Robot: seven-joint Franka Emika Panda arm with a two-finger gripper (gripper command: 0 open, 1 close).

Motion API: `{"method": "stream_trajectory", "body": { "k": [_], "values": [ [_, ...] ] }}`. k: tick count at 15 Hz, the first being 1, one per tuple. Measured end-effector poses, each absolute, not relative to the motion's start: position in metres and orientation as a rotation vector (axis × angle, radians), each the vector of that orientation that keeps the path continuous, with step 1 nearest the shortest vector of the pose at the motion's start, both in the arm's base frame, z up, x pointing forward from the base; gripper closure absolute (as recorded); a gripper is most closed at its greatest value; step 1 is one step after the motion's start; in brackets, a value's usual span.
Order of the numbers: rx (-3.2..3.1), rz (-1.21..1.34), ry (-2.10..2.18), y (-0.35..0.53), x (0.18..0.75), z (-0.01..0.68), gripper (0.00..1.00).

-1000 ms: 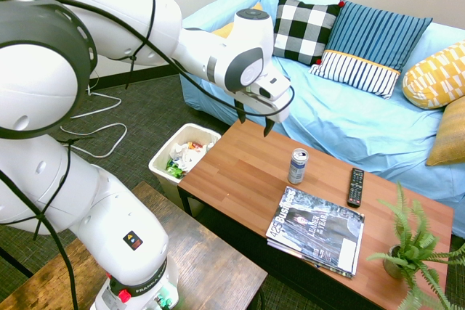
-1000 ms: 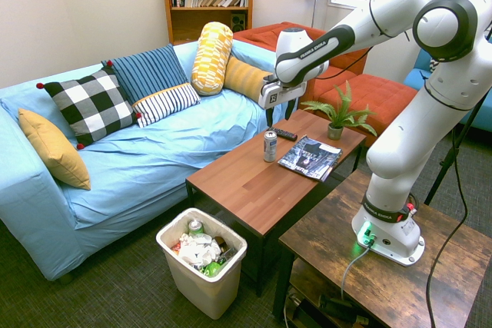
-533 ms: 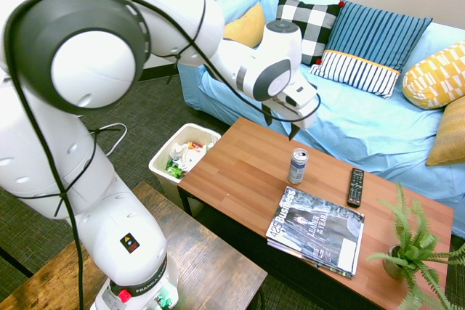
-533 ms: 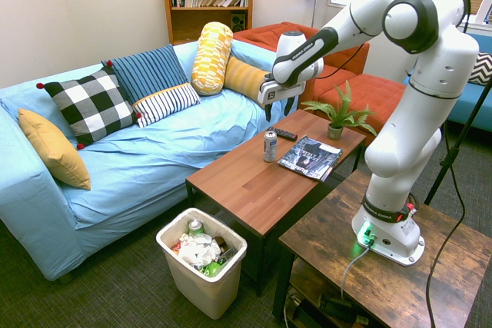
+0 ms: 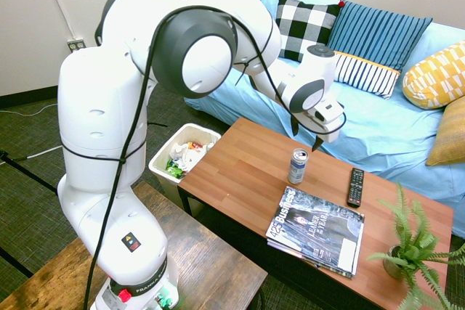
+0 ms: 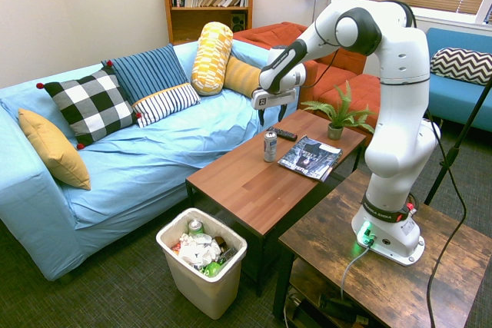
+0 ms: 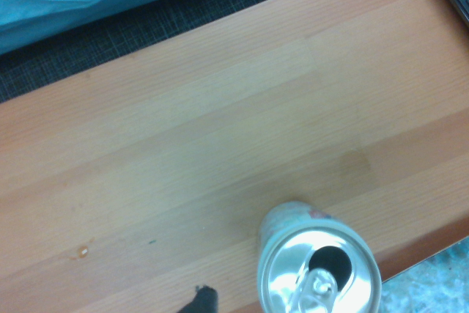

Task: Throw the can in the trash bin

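Silver-grey drink can, slim, metal, with bluish markings, stands upright on the low reddish-brown wooden coffee table, between the stack of glossy magazines and the sofa draped in light blue cloth, with the black remote control near it. Its top, seen in the wrist view, has an opened mouth and a tab. The arm's two-finger gripper hangs above the table close to the can, its dark fingers spread wide apart with nothing between them. The step in hand, as I judge it, is lining up for the grasp. To do it well, bring the gripper over until the can is centred between the fingers, then lower straight down, one finger on each side, and close around the upper body rather than the rim. Coming in off-centre could land a fingertip on the lid or tip the can over. Grip firmly enough to lift but lightly, since a thin wall may dent, and keep it upright in case liquid remains. Lift clear of the table before travelling to the white rectangular plastic bin with a rolled rim, which stands on the floor beyond the table's end, partly filled with rubbish.
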State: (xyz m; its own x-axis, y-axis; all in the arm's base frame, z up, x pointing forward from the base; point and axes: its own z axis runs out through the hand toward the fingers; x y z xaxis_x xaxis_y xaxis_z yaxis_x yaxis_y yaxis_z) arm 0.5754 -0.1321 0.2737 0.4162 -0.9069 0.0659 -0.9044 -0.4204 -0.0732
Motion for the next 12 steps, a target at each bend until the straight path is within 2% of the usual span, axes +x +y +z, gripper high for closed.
{"method": "stream_trajectory", "body": {
  "k": [10,11,12],
  "values": [
    [-2.629,0.051,1.718,-0.135,0.593,0.188,0.00],
    [-2.631,0.065,1.720,-0.134,0.595,0.183,1.00],
    [-2.629,0.078,1.723,-0.134,0.596,0.179,1.00]
  ]
}}
